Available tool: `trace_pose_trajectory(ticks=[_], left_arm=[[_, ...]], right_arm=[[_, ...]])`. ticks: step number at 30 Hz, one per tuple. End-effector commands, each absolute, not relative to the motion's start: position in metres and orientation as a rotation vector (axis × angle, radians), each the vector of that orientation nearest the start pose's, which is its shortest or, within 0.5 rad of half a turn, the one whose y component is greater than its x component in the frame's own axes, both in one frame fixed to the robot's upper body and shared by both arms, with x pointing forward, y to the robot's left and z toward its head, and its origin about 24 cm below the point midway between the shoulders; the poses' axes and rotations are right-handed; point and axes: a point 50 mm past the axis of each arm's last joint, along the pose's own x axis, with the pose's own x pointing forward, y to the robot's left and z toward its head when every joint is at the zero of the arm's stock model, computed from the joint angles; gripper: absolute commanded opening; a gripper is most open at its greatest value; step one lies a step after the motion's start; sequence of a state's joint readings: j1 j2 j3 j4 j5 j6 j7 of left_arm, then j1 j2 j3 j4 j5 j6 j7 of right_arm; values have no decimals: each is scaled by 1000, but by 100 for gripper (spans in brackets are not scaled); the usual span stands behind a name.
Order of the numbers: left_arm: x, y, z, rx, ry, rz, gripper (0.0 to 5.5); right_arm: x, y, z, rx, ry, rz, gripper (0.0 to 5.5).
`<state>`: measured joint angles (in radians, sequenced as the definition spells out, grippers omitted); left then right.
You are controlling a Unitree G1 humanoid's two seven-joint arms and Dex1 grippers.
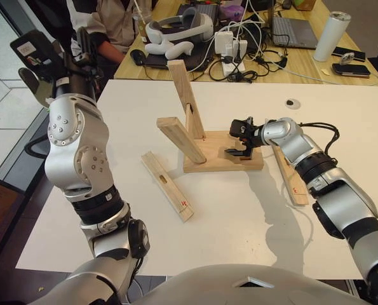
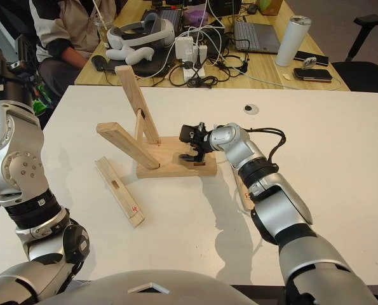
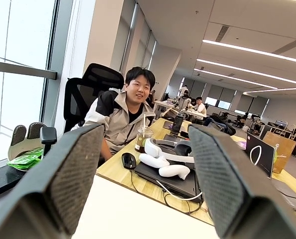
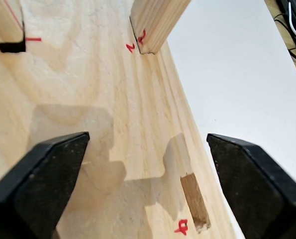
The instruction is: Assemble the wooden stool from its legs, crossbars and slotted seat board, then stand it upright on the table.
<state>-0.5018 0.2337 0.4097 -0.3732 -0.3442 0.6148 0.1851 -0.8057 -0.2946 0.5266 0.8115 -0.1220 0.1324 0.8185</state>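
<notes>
Seat board (image 1: 214, 164) beneath right tool (image 1: 234, 145), jaws apart.

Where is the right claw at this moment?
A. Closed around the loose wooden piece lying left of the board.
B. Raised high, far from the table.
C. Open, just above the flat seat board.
C: the right claw hangs open over the seat board, close to an empty slot, and it holds nothing.
</notes>
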Motion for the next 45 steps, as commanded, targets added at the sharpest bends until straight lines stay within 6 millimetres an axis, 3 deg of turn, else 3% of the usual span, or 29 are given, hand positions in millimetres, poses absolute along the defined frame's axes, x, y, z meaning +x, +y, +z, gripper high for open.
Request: trace_pose_trajectory(ticks=[1,4,10,12,15,18,22,26,33,40,45], left_arm=[[289,239,229,-180,-333,287,312],[287,239,227,-180,-330,294,312],[283,260,231,-134,-335,340,312],[282,267,230,-119,-328,353,312],[282,272,225,-106,-291,360,312],[283,264,216,-115,-258,337,312],[284,259,212,-126,-247,325,312],[286,253,212,-130,-242,305,312],[288,245,210,-139,-238,282,312],[293,233,207,-158,-233,246,312],[291,226,201,-161,-213,233,312]], right_arm=[[325,-141,4,-654,839,1003,440],[315,-139,14,-581,873,1097,440],[260,-128,49,-440,937,1424,440],[254,-125,63,-459,891,1468,440],[264,-121,78,-453,808,1446,440],[297,-127,84,-434,750,1237,440],[320,-130,93,-211,665,1051,440],[313,-127,92,36,668,1098,440],[312,-131,99,178,641,1123,440],[319,-90,83,173,597,1118,440],[324,-66,66,109,607,1082,369]])
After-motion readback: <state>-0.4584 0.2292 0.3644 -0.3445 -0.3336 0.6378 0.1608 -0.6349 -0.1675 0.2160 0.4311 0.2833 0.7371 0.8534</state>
